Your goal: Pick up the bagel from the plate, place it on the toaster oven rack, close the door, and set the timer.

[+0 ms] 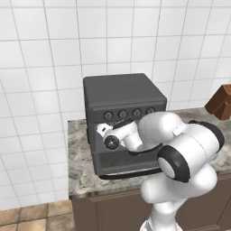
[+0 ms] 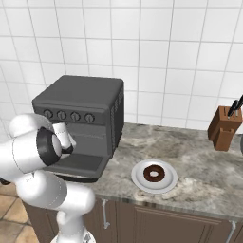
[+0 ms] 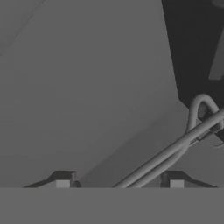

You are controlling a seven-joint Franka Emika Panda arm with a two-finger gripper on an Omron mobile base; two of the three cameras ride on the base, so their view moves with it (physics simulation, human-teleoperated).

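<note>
A speckled stone desk (image 2: 204, 161) runs along a wall of white tiles (image 2: 180, 57), with brown cabinet fronts (image 2: 156, 220) beneath it and tan floor tiles (image 1: 31, 214) at the lower left. At the left end of the desk stands a dark grey toaster oven (image 2: 83, 102) with a row of four knobs (image 2: 69, 115); its door (image 2: 78, 164) hangs open toward the near edge. At the far right stands a brown knife block (image 2: 222, 127).

The arm's white bulk covers much of the oven's front in both base views, so the toaster oven rack cannot be made out there. In the hand view thin grey metal rods, one bent into a loop, cross a flat grey panel, probably the open door, though the picture is too close to be sure.

The claw (image 3: 119, 184) shows as two small fingertips (image 3: 62, 183) at the bottom of the hand view (a rod runs down between them). They stand apart, not clenched on anything; whether either touches the rods I cannot tell.

The bagel (image 2: 154, 173) lies in the middle of the plate (image 2: 140, 182), on the desk near its front edge, just right of the oven and well apart from the claw, which is at the oven's front.
</note>
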